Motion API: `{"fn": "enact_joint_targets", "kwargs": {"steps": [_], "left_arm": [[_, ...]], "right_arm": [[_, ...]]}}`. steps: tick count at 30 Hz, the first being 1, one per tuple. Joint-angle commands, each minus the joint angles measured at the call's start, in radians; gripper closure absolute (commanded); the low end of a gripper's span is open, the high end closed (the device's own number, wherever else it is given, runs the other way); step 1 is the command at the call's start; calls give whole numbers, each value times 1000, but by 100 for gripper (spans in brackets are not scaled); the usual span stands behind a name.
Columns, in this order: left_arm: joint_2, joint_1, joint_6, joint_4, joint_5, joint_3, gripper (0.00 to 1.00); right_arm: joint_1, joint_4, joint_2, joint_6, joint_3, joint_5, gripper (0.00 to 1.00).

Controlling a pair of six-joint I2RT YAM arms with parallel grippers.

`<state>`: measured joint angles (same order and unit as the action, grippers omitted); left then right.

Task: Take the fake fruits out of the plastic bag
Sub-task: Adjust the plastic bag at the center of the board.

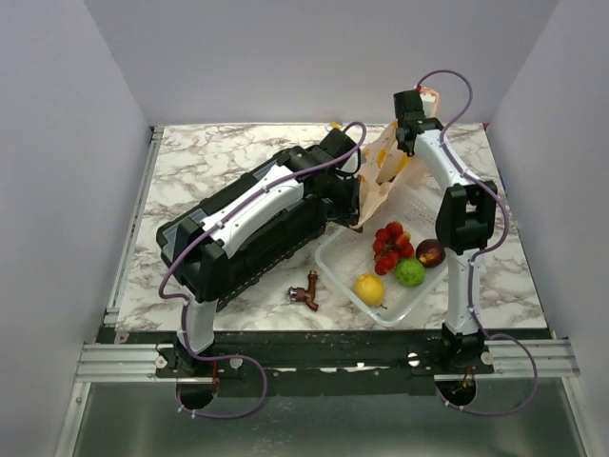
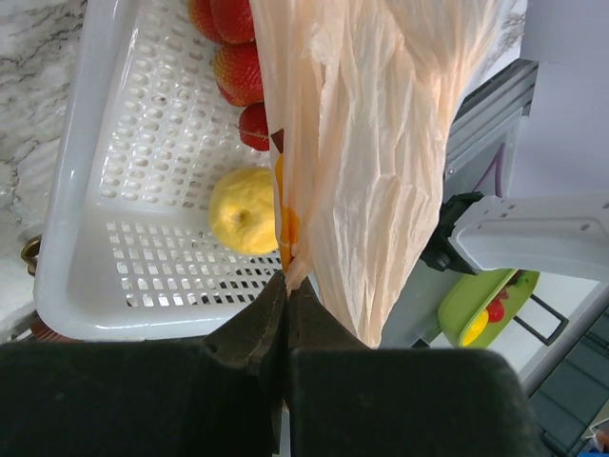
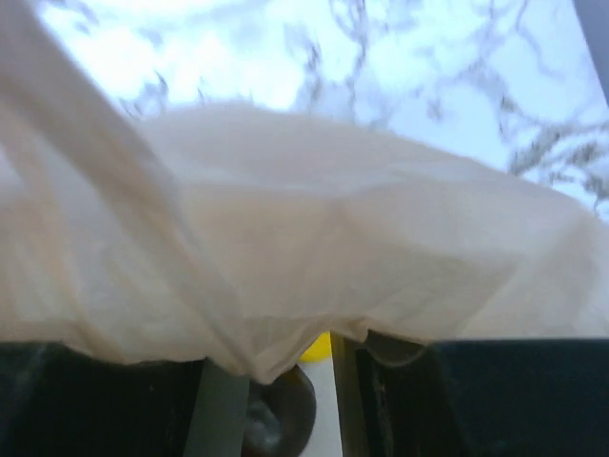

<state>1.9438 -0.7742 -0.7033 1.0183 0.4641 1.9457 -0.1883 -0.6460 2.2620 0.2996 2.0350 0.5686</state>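
The plastic bag point(image 1: 388, 169) hangs stretched in the air between my two grippers, above the far end of the white mesh basket point(image 1: 335, 257). My left gripper point(image 1: 356, 215) is shut on the bag's lower corner, which shows in the left wrist view point(image 2: 285, 278). My right gripper point(image 1: 420, 107) is raised at the back and is opening at the bag's top edge. In the right wrist view the bag point(image 3: 314, 238) covers its fingertips. In the basket lie a red berry cluster point(image 1: 392, 246), a green lime point(image 1: 410, 273), a yellow lemon point(image 1: 369, 288) and a dark red fruit point(image 1: 430, 252).
A small maroon-brown object point(image 1: 306, 290) lies on the marble table left of the basket. The left wrist view shows the lemon point(image 2: 245, 211) and berries point(image 2: 238, 67) in the basket point(image 2: 86, 190). A dark round shape point(image 3: 281, 419) shows under the bag's edge.
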Motion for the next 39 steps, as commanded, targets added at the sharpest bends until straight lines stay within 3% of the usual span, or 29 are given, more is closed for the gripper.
{"fn": "enact_joint_targets", "kwargs": {"steps": [1, 10, 13, 15, 19, 21, 26, 35, 39], "left_arm": [[7, 2, 5, 29, 16, 37, 100], [16, 7, -12, 4, 31, 29, 100], [16, 6, -27, -27, 45, -1, 100], [10, 6, -34, -54, 52, -34, 100], [32, 7, -30, -53, 50, -34, 100], [41, 7, -32, -56, 57, -37, 100], [47, 8, -24, -58, 56, -38, 100], [50, 31, -21, -61, 52, -31, 100], [57, 36, -25, -67, 59, -26, 100]], "right_arm": [[27, -18, 85, 35, 174, -21, 61], [27, 19, 49, -14, 74, -109, 62], [29, 14, -21, 38, -68, -65, 67], [30, 114, -104, 35, -237, -74, 67], [65, 151, -162, 80, -355, -102, 60], [88, 129, -127, 97, -318, -169, 49], [101, 66, 20, 97, -113, -461, 42], [84, 38, 294, 233, 375, -844, 36], [69, 132, 263, 292, 365, -969, 36]]}}
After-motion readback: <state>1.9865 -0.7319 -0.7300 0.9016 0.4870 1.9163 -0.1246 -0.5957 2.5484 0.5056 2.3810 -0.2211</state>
